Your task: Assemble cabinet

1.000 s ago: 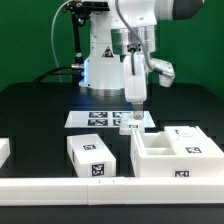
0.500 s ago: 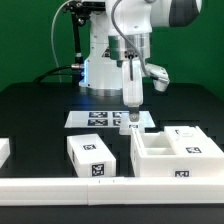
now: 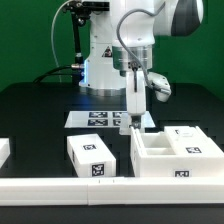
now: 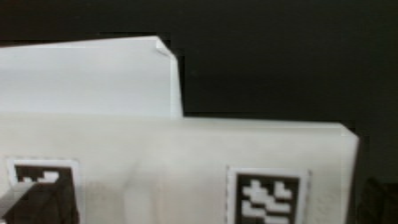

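Exterior view. Shows the end effector (image 3: 131, 120) pointing straight down, tip low at a small white tagged piece in front of the marker board (image 3: 108, 119), behind the cabinet and a little toward the exterior view's left of it. Places the cabinet (image 3: 178, 157) on the tabletop (image 3: 40, 110) in front of that tip and toward the exterior view's right, open compartments facing up, long axis seemingly running across the view. Finds a small white tagged block (image 3: 92, 157) near the cabinet on the exterior view's left, apart from it. Leaves the finger gap too slim and blurred to read: cannot tell open from closed, and sees nothing clearly gripped.

Wrist view. Looks down on white tagged surfaces (image 4: 178, 160), too close and blurred to name with certainty. Catches both dark fingertips (image 4: 29, 200), wide apart, so reads the gripper as open.

Judging by both, calls for travel forward and toward the exterior view's right to reach the cabinet.
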Robot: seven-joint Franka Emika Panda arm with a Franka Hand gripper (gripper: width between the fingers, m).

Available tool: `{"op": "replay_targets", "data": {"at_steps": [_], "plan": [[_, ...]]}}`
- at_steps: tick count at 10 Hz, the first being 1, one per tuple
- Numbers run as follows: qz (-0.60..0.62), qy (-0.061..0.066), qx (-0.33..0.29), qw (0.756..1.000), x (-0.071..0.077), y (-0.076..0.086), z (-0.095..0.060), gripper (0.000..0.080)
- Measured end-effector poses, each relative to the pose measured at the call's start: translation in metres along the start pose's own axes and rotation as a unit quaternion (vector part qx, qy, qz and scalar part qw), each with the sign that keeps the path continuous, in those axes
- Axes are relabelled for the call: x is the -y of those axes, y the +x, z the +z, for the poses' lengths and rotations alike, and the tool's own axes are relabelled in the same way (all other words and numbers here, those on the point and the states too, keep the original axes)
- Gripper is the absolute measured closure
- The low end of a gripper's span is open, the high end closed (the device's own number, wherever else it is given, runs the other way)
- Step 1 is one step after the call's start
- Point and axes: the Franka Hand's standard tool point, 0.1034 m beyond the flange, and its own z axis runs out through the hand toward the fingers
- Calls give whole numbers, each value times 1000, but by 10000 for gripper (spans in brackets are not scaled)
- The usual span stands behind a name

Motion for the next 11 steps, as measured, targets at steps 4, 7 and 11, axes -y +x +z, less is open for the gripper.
{"op": "replay_targets", "data": {"at_steps": [4, 7, 11], "plan": [[-12, 0, 1, 1000, 0, -2, 1, 201], [-19, 0, 1, 1000, 0, -2, 1, 516], [-27, 3, 1, 1000, 1, -2, 0, 735]]}}
